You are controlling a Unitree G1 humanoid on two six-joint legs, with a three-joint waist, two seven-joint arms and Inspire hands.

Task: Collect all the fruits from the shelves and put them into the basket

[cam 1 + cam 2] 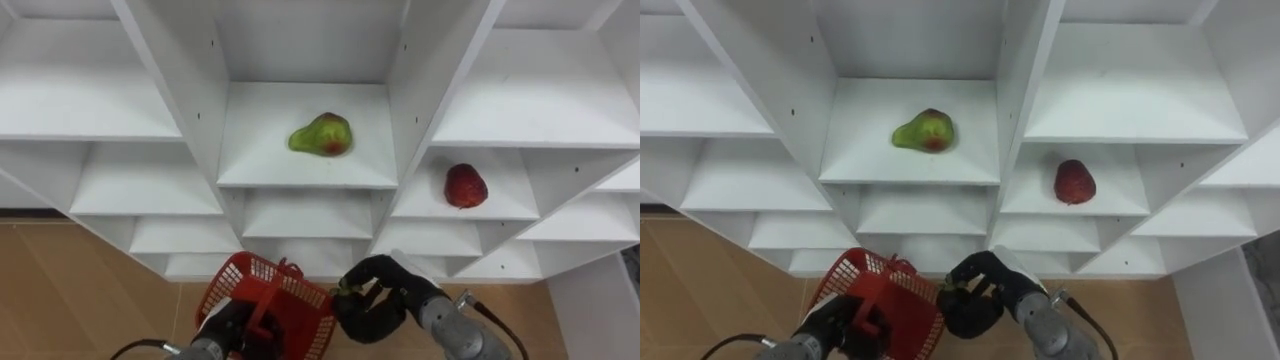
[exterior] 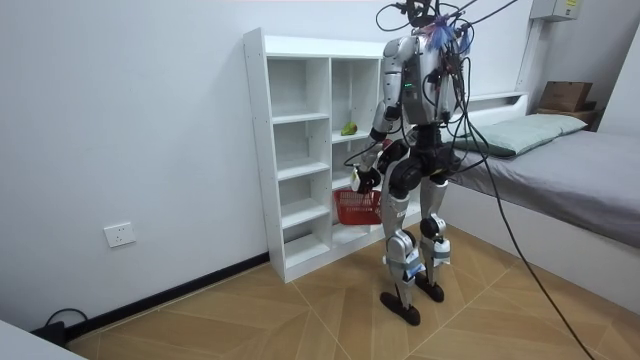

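A green pear with a red blush (image 1: 322,135) lies on the middle shelf of the white closet (image 1: 300,40). One compartment to the right and a shelf lower sits a red fruit (image 1: 465,186). Low in front, my left hand (image 1: 226,328) is curled round the handle of a red mesh basket (image 1: 262,292). Beside the basket's right rim, my right hand (image 1: 378,300) is curled round a small green fruit (image 1: 349,288). In the room view I stand upright facing the closet (image 2: 300,150), with the basket (image 2: 355,206) at thigh height.
The closet's other compartments around the two fruits are bare. Wooden floor (image 1: 80,290) lies below it. In the room view a bed (image 2: 560,170) stands close behind me, and a wall socket (image 2: 118,235) sits low on the wall.
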